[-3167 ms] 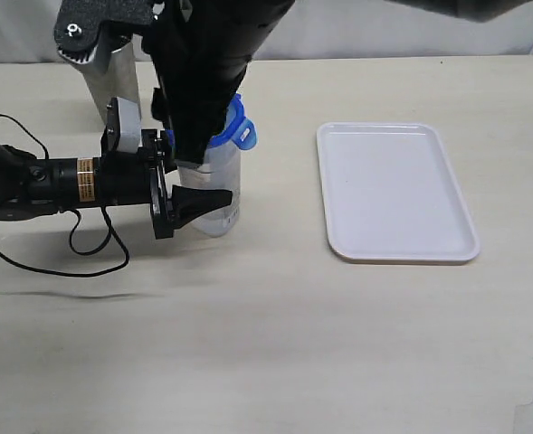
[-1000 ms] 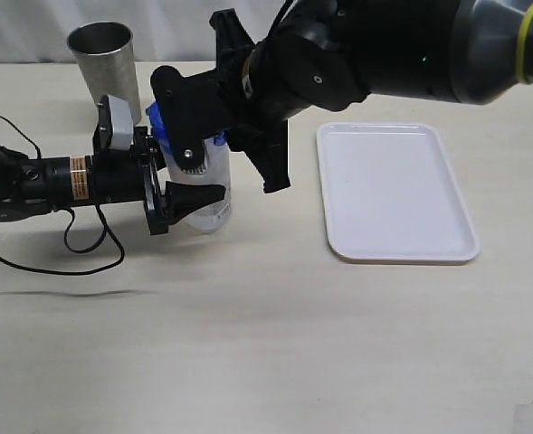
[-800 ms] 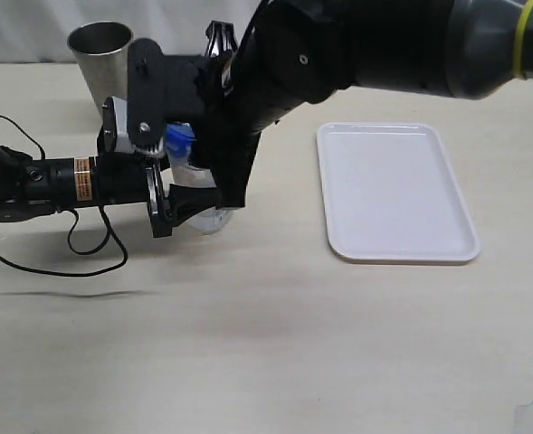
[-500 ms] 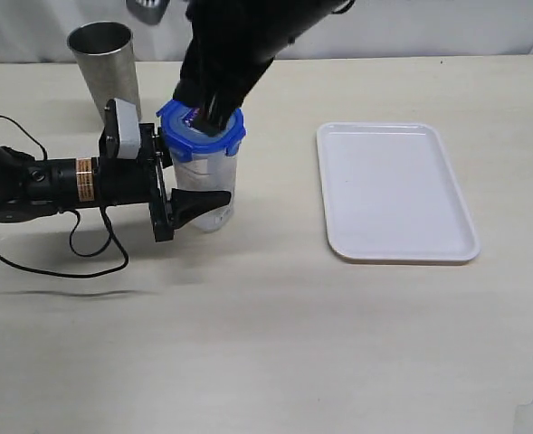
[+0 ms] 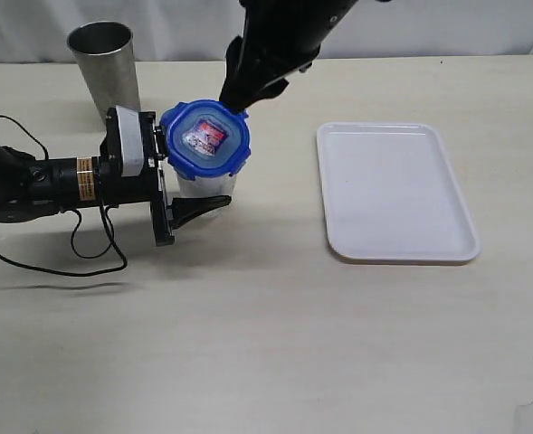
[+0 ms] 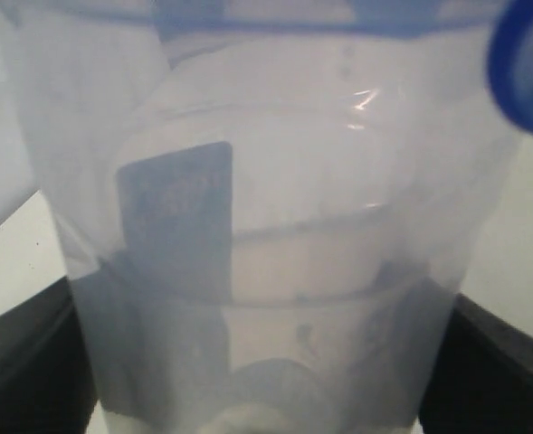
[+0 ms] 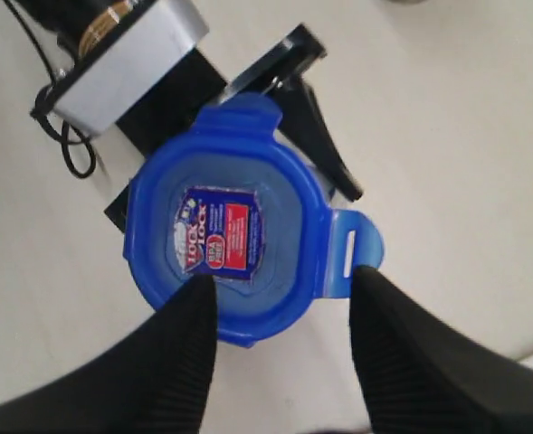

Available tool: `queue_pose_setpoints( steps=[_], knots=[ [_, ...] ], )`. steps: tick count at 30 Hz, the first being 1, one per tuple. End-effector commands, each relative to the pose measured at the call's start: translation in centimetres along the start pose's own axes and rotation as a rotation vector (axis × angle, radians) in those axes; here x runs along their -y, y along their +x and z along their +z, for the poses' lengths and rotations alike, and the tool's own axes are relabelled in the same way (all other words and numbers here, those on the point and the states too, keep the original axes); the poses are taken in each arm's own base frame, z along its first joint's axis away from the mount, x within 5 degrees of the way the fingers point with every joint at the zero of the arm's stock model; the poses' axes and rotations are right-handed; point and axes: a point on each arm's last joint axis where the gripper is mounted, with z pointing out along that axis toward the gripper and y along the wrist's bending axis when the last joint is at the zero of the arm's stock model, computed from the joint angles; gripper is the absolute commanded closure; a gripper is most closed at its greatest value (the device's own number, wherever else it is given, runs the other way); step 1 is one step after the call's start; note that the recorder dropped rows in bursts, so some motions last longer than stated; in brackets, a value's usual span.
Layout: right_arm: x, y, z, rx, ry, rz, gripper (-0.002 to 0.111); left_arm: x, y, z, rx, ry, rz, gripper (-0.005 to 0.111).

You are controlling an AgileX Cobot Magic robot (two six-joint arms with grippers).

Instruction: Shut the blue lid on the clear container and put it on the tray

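Blue lid [image 5: 205, 138] sits on top of the clear container [image 6: 266, 226], its red-and-white sticker showing and one flap jutting out sideways. From where I stand, the left gripper [image 5: 214, 190] reaches in level from the side and is clamped on the container's body, with a black finger against each flank. Just above the lid hangs the right gripper [image 7: 282, 285], its fingers spread apart and holding nothing. Container and lid are near the steel cup [image 5: 103, 63], well apart from the white tray [image 5: 397, 244], which lies off to their right on the table [image 5: 266, 344].
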Motion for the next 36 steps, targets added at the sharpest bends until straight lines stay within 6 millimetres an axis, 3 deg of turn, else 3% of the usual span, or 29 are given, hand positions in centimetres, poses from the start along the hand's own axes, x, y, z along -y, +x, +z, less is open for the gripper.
queue_pose_setpoints(
  steps=[1, 5, 12, 21, 28, 36],
  knots=[
    [1.1, 0.6, 2.9, -0.050, -0.004, -0.014, 0.058, 0.4, 0.7, 0.0, -0.060, 0.018, 0.008, 0.107],
    [1.8, 0.3, 3.9, -0.007, 0.036, -0.048, 0.059, 0.4, 0.7, 0.0, -0.060, 0.022, 0.005, 0.107],
    [1.6, 0.1, 4.0, 0.001, 0.040, -0.092, 0.062, 0.4, 0.7, 0.0, -0.060, 0.016, 0.003, 0.107],
    [0.7, 1.4, 7.4, -0.099, -0.167, -0.048, 0.062, 0.4, 0.7, 0.0, -0.060, 0.023, -0.005, 0.107],
    [1.0, 2.3, 9.6, -0.151, -0.192, -0.001, 0.083, 0.5, 0.7, 0.0, -0.060, 0.030, -0.004, 0.107],
    [1.1, 3.1, 11.2, -0.203, -0.231, 0.015, 0.083, 0.5, 0.7, 0.0, -0.060, 0.029, -0.027, 0.107]
  ],
)
